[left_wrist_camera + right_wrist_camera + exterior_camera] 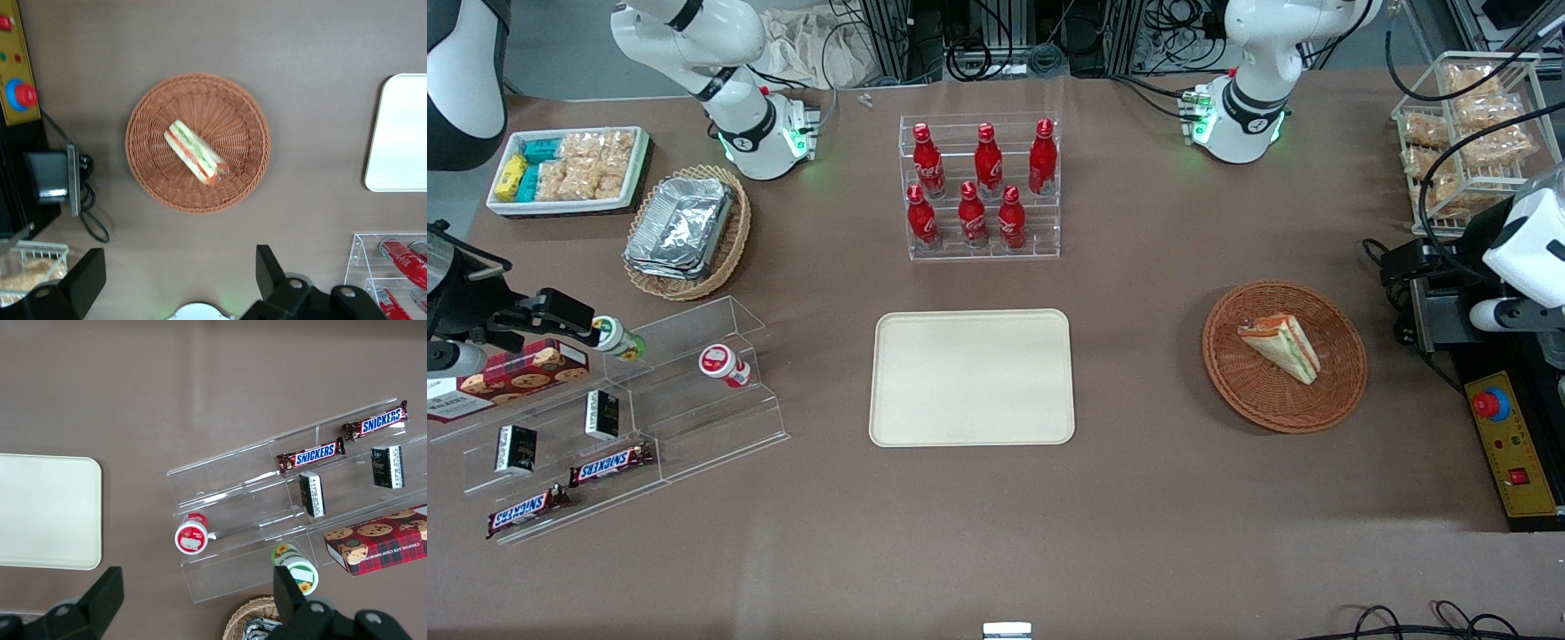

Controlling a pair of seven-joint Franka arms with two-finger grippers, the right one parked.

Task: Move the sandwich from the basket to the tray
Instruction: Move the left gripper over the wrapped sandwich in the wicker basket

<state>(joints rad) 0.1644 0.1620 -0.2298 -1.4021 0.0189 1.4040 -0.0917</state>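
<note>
Hanging high above the table with its fingers spread wide and nothing between them, the gripper (180,280) is looking straight down on the work; in the wrist view both dark fingertips (90,270) are showing apart, and the open gap between them is lying beside the basket (153,177), not yet over it. Just past that gap the round reddish-brown basket is sitting on the brown cloth, and the sandwich (195,151) is lying inside it, near its middle, filling edge turned up (green, orange and red stripes are showing); its long axis is running slantwise to the line that joins the two fingertips, so my judgement is that the wrist is needing a turn before the jaws can close across the wedge's narrow width. Farther off, toward the parked arm's end of the table, the cream tray (971,377) is waiting flat and bare, well apart from the basket (1285,356); the sandwich (1282,345) is not yet lifted.
</note>
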